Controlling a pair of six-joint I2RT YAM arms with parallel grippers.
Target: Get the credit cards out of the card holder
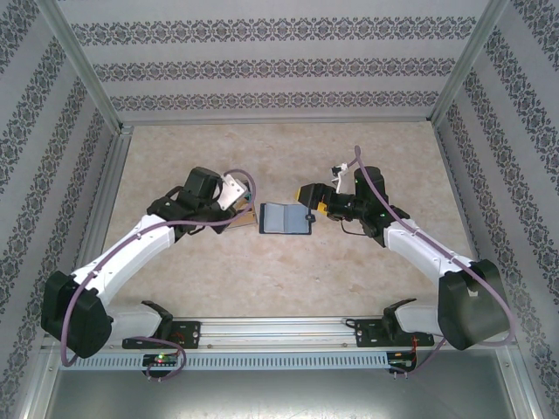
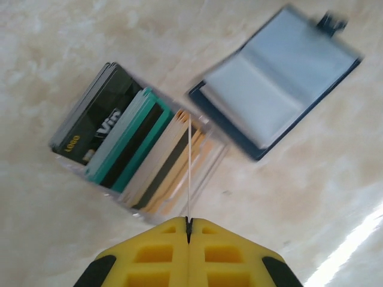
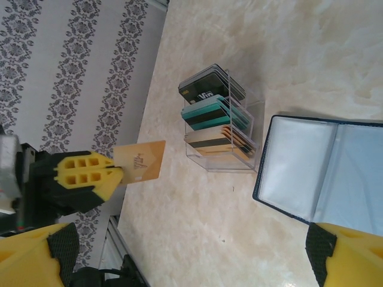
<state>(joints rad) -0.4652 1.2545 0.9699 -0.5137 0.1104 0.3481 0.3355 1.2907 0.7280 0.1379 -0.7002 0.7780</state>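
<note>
1. One tan card [image 3: 140, 161] is pinched between the tightly closed jaws of the left gripper [image 2: 188, 227], raised off the surface [image 2: 48, 239].
2. More credit cards [image 2: 128, 143], dark, teal and tan, stand on edge in a clear rack [image 3: 256, 122].
3. The card holder [image 1: 286, 218] lies unfolded and flat just beside the rack.
4. The right gripper [image 1: 313, 202] sits at the holder's right edge, jaws spread wide and empty.

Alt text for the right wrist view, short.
The left gripper, jaws shut, holds a tan credit card by one edge. On the marbled table, a clear rack holds black, teal and tan cards, and the card holder lies open beside it, its pockets looking empty.
</note>
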